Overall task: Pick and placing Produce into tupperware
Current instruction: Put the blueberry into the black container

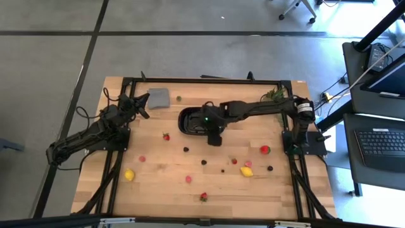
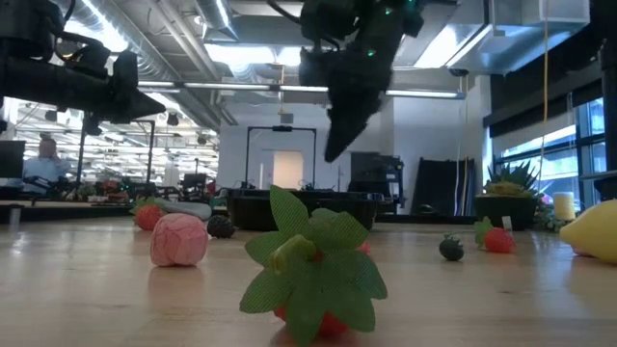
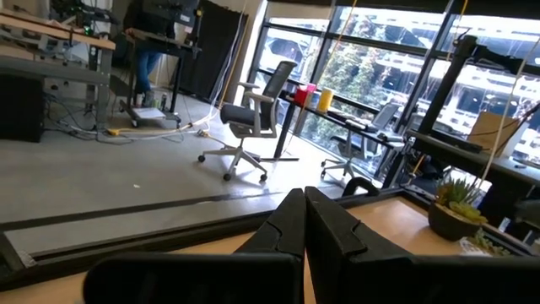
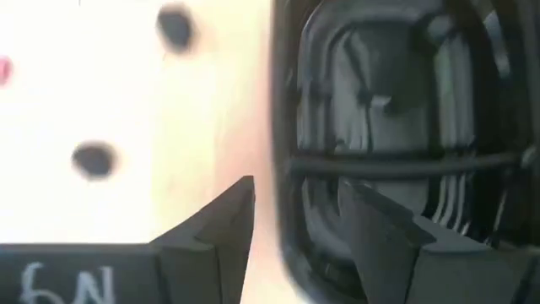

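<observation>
Table [image 1: 158, 183]: pale wood planks inside a black frame, standing on a grey floor.

Right arm [image 1: 266, 107]: reached from the table's right side across to its middle. Its right gripper [image 4: 295, 207] hung over the tray's edge, one finger over bare wood and the other over the tray; the jaws stood partly apart with nothing between them.

Left arm [image 1: 88, 134]: folded at the table's left side, waiting. Its left gripper [image 3: 304, 221] pointed toward the far edge beside the grey pad; the fingers were pressed together and empty.

Tray [image 1: 190, 120]: black, glossy, rounded, with inner dividers, lying near the table's middle toward the far side. In the right wrist view [image 4: 396, 110] the compartments on show held no fruit.

Grey pad [image 1: 158, 97]: flat square piece at the far edge, left of the tray.

Plant [image 1: 274, 95]: small green clump at the far right corner.

Produce, all lying loose on the wood, outside the tray:
- lemon [image 1: 129, 175], yellow, near left;
- second lemon [image 1: 247, 171], yellow, right of centre;
- red berry [image 1: 265, 150], with green top, near the right arm's base;
- strawberry [image 1: 166, 136], left of the tray;
- leafy strawberry [image 1: 203, 197], at the near edge, closest to the low camera [image 2: 313, 265];
- pink pieces [image 1: 142, 159], [image 1: 188, 179], [image 1: 248, 164], one of them showing as a pink ball [image 2: 178, 239] in the low view;
- dark berries [image 1: 186, 149], [image 1: 204, 162], [image 1: 270, 168], scattered between tray and near edge;
- small olive-coloured piece [image 1: 179, 99], beside the grey pad.
</observation>
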